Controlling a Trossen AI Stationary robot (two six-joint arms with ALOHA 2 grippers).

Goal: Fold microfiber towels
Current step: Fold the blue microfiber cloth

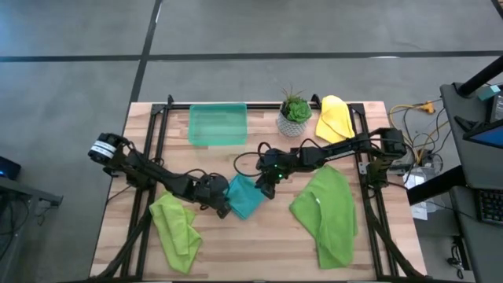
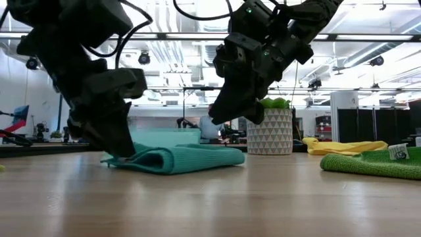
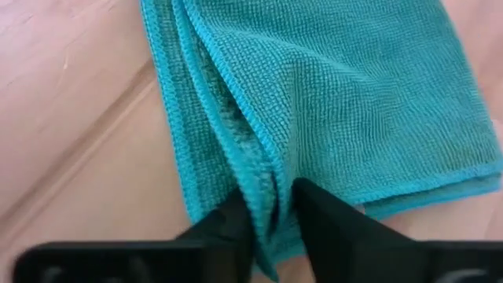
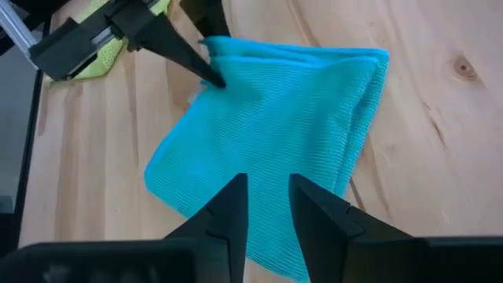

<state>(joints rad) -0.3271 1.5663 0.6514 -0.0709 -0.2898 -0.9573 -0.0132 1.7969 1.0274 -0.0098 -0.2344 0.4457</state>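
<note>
Two grippers work the folded teal towel [image 1: 245, 196] at table centre. Left gripper [image 3: 271, 212], at its 9 o'clock edge, pinches the layered hem narrowly. Right gripper [image 4: 267, 196] hovers above, fingers slightly apart, holding nothing; only the low view shows this clearance.

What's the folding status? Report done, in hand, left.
Done: none clearly finished.
In hand: the teal towel lies doubled over mid-table; the left end effector has its edge between its fingers, and the right end effector hovers just above it, fingers apart.
Left: two green towels lie rumpled at either side, and the yellow towel sits bunched by the plant.
</note>
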